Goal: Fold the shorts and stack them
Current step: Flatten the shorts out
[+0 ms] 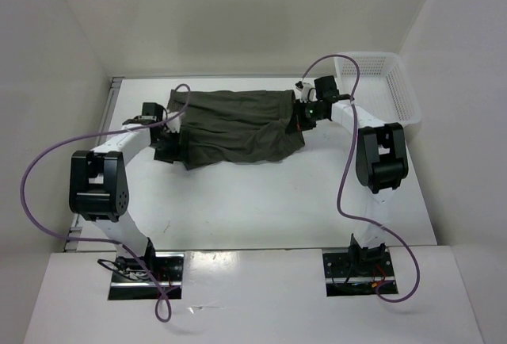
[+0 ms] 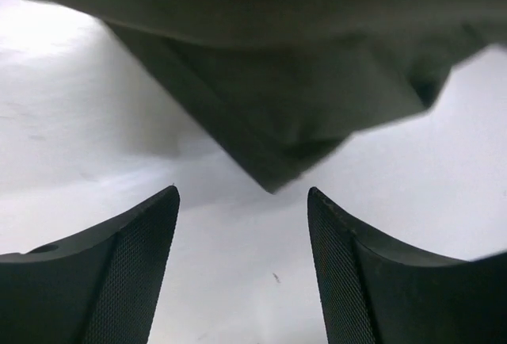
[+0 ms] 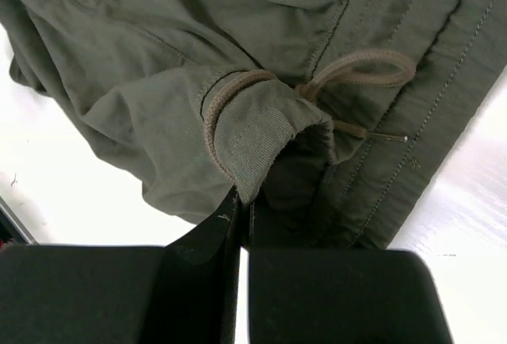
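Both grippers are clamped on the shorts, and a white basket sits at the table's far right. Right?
Not quite. Only the right gripper is clamped on the shorts. The left wrist view shows the left gripper with its fingers apart, holding nothing. The white basket is at the far right.

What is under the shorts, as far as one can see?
Only the white table shows around the shorts, right up to their edges in both wrist views. What lies under the cloth itself is covered and cannot be seen.
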Action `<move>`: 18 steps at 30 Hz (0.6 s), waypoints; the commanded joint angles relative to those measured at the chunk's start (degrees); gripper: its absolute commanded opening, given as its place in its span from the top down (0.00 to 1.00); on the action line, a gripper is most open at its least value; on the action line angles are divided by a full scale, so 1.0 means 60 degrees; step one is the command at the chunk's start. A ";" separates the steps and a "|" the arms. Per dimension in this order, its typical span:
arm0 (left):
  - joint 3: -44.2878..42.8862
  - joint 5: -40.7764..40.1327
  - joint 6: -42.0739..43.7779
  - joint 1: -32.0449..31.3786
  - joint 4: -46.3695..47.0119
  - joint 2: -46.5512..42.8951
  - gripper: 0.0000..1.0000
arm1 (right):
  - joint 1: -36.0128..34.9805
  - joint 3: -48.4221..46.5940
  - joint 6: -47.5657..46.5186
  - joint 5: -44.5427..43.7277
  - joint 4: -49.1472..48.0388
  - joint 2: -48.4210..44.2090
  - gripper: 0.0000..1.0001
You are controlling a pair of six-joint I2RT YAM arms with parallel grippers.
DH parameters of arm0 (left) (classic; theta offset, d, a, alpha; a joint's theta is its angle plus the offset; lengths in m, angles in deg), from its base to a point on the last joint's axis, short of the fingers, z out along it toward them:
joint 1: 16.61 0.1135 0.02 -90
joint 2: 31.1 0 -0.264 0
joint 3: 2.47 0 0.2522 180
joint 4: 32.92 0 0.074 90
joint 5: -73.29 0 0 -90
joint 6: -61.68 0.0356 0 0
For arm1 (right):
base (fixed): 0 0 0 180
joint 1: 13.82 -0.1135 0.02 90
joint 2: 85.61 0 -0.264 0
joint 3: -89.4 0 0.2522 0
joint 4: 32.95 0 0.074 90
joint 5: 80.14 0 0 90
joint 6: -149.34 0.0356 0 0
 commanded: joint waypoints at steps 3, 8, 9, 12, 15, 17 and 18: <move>0.0314 0.0765 0.0035 -0.0564 -0.0073 0.0137 0.20 | 0.0092 -0.0455 0.0202 -0.0111 -0.0492 0.0092 1.00; 0.0094 0.0883 0.0035 -0.0770 0.0513 0.0972 0.18 | 0.0092 -0.0352 -0.0090 -0.0213 -0.0405 -0.0009 1.00; 0.0007 0.0999 0.0035 -0.0770 0.0601 0.1105 0.22 | 0.0092 -0.0352 -0.0091 -0.0214 -0.0404 -0.0010 1.00; -0.0227 0.1247 0.0035 -0.0770 0.0704 0.1414 0.45 | 0.0092 -0.0352 -0.0208 -0.0403 -0.0404 -0.0010 1.00; -0.0330 0.1351 0.0035 -0.0770 0.0704 0.1517 0.77 | 0.0092 -0.0440 -0.0296 -0.0579 -0.0404 -0.0010 1.00; -0.0418 0.1250 0.0035 -0.0770 0.0516 0.1415 0.99 | 0.0092 -0.0440 -0.0296 -0.0667 -0.0404 0.0092 1.00; -0.0419 0.1249 0.0035 -0.0770 0.0311 0.1414 1.00 | 0.0092 -0.0440 -0.0383 -0.0668 -0.0404 0.0092 1.00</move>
